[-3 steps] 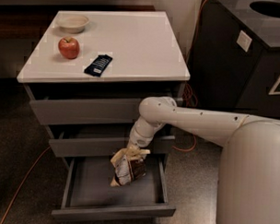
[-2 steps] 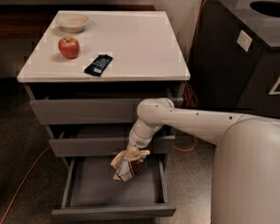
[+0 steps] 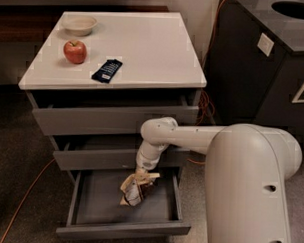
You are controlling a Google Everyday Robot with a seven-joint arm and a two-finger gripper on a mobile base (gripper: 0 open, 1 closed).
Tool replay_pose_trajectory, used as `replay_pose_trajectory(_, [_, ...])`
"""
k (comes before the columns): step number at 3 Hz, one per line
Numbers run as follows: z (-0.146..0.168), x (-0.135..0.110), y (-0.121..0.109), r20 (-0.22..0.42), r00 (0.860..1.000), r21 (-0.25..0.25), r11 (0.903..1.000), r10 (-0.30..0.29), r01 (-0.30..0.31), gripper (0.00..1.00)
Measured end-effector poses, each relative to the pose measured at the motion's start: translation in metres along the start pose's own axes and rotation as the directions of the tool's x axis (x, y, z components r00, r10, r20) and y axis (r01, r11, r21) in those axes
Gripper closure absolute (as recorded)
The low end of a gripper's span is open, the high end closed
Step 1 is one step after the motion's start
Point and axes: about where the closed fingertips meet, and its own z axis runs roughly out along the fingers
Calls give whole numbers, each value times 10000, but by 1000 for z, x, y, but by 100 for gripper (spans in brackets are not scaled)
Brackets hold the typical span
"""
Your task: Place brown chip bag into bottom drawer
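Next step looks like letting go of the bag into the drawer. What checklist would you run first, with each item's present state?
1. Bottom drawer pulled open: ok.
2. Brown chip bag within the drawer's walls, over its floor: ok.
3. Gripper shut on the bag's bunched top, low over the drawer's rear half: ok.
4. Bag's lower end resting on the drawer floor: cannot tell.
5. Room to lift the gripper past the middle drawer front right above it: cannot tell.
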Motion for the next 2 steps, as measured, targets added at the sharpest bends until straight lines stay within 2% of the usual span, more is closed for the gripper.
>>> replay_pose_trajectory(1, [28, -1, 6, -579, 9978, -21, 9995, -322, 321, 82])
replay_pose_trajectory(2, [55, 2, 15, -1019, 9932, -175, 9984, -557, 542, 59])
